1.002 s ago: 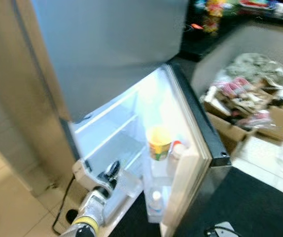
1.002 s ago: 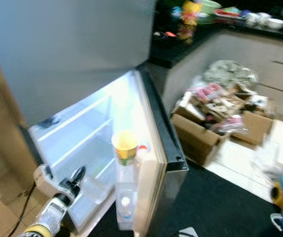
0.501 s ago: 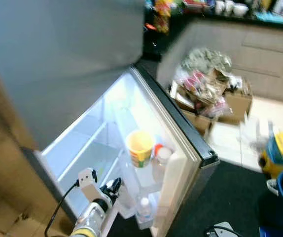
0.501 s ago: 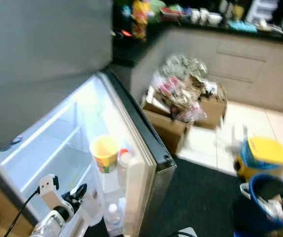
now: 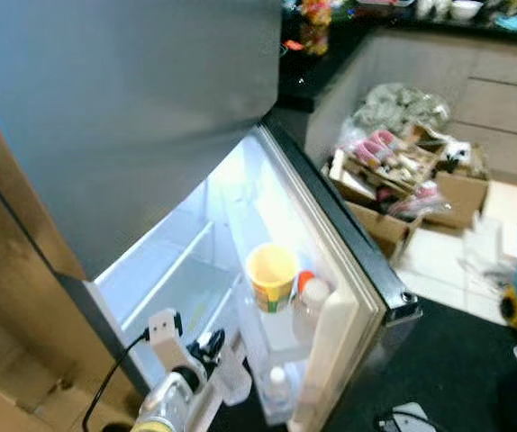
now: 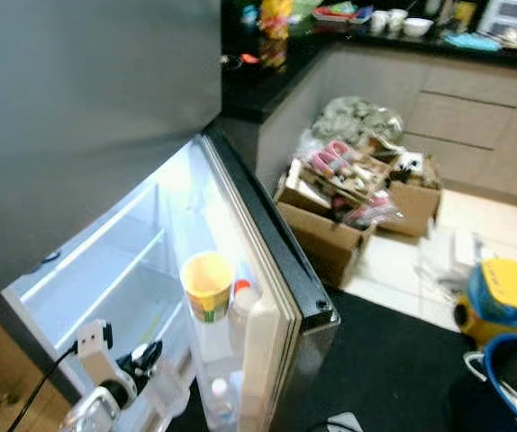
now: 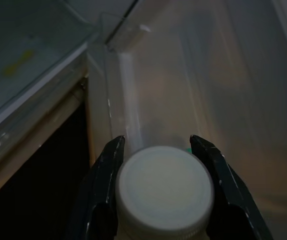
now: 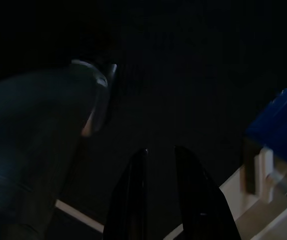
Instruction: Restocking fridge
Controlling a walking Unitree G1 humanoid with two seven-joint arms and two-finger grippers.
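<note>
Left wrist view shows your left gripper (image 7: 158, 150) clamped on a white-capped bottle (image 7: 164, 187) at the open fridge (image 5: 240, 225) door's lower shelf, while your idle right gripper's (image 8: 161, 152) fingers sit nearly together.

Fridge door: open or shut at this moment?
Open. The fridge door stands swung wide, its inner racks showing a yellow cup, and the lit shelves are exposed.
</note>
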